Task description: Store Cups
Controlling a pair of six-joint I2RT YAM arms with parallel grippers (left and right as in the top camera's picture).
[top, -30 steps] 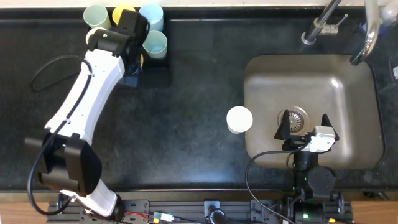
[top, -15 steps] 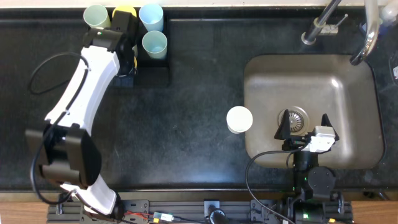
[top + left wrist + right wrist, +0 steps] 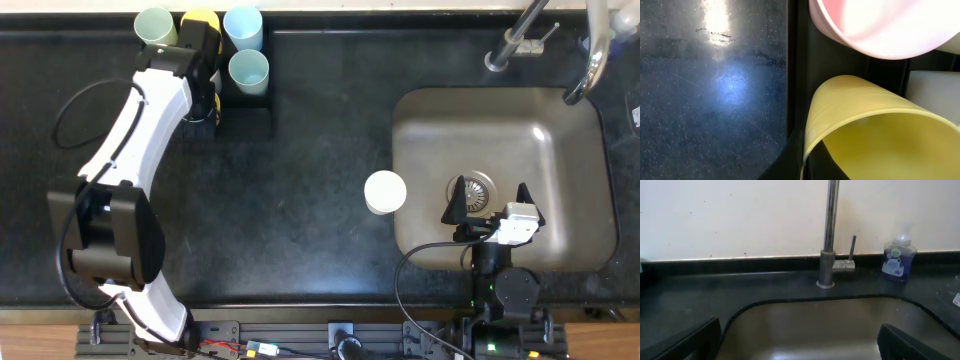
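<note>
While the left pincer (image 3: 205,80), its grip hidden, is at the far-left rack (image 3: 250,118) by a yellow cup (image 3: 880,135), one white cup (image 3: 385,191) is left beside the sink (image 3: 560,130); the right pincer (image 3: 490,198) is apart.

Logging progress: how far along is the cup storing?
Done: a pale green plastic cup and two light blue plastic cups stand at the black rack. In hand: the left gripper is at the rack, close to a yellow plastic cup. Left: a white cup sits on the dark counter beside the steel sink, right gripper open above the sink.
</note>
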